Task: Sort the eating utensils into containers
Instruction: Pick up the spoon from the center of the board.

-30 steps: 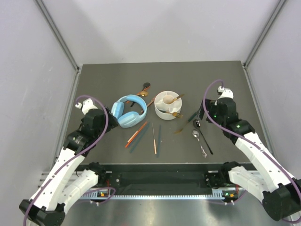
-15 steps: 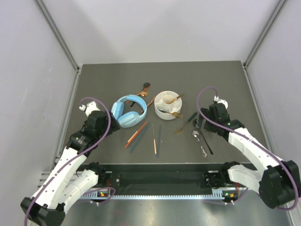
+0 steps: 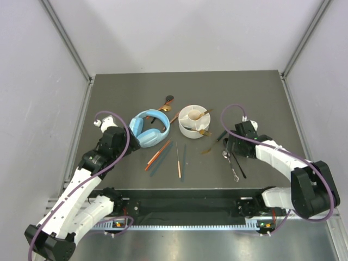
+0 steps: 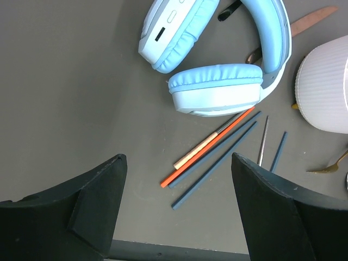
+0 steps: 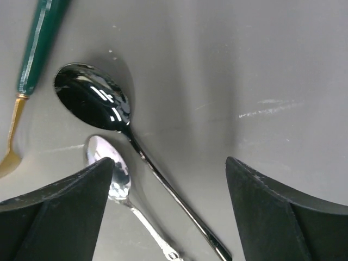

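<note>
From above, the white divided holder (image 3: 194, 120) sits mid-desk (image 3: 261, 98), and to its right the right jaws hang low over a black spoon (image 3: 241, 170) and a silver spoon (image 3: 230, 166). At the left wrist, the left jaws stand spread wide, with orange chopsticks (image 4: 209, 145) and teal chopsticks (image 4: 215, 174) just beyond them beside blue headphones (image 4: 217, 87). At the right wrist, the right jaws stand spread, the black spoon's handle between them and the silver spoon's bowl beside one finger.

The black spoon (image 5: 93, 103) runs off the bottom edge, and the silver spoon (image 5: 120, 178) seems partly hidden behind a finger (image 5: 54, 212) of the right gripper (image 5: 169, 163).
</note>
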